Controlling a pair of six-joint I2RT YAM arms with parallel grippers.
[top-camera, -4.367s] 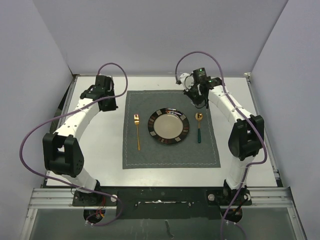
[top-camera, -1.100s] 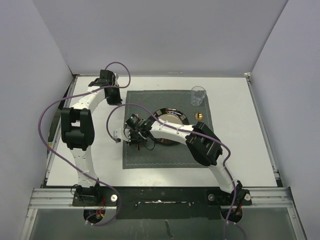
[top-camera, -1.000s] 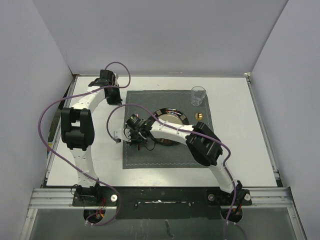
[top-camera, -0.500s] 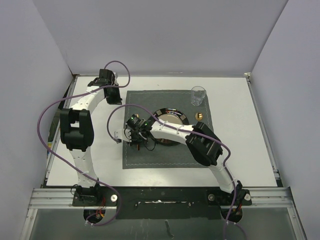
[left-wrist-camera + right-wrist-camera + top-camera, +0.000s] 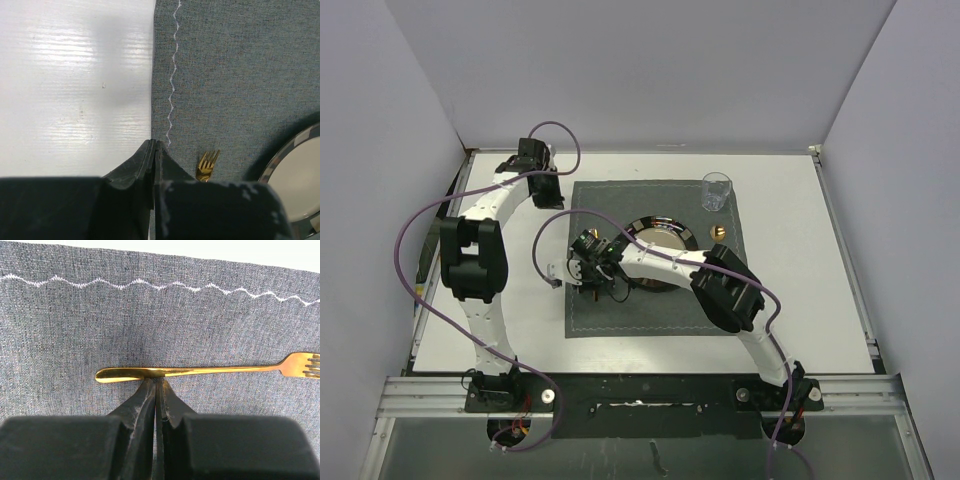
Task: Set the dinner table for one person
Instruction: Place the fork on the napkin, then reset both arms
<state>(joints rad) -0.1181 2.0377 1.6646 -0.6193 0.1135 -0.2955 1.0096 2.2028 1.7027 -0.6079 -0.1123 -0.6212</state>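
The white dinner table (image 5: 790, 290) carries a dark grey placemat (image 5: 660, 312) with a dark-rimmed plate (image 5: 665, 225) at its middle. A gold fork (image 5: 210, 371) lies left of the plate; its tines show in the left wrist view (image 5: 207, 164). My right gripper (image 5: 594, 280) reaches across the plate. It is shut (image 5: 157, 380), tips touching the fork's handle from the side, nothing between the jaws. My left gripper (image 5: 546, 193) is shut and empty (image 5: 154, 145) over the placemat's back left edge. A clear glass (image 5: 716, 191) stands at the placemat's back right.
A gold spoon bowl (image 5: 719, 231) shows right of the plate, its handle hidden under my right arm. Grey walls close in the table on three sides. Purple cables loop over both arms.
Since 4.4 s ago the glass stands on the placemat and my right arm has swung across to the fork; the left arm's elbow has folded in. In the last second hardly anything moved.
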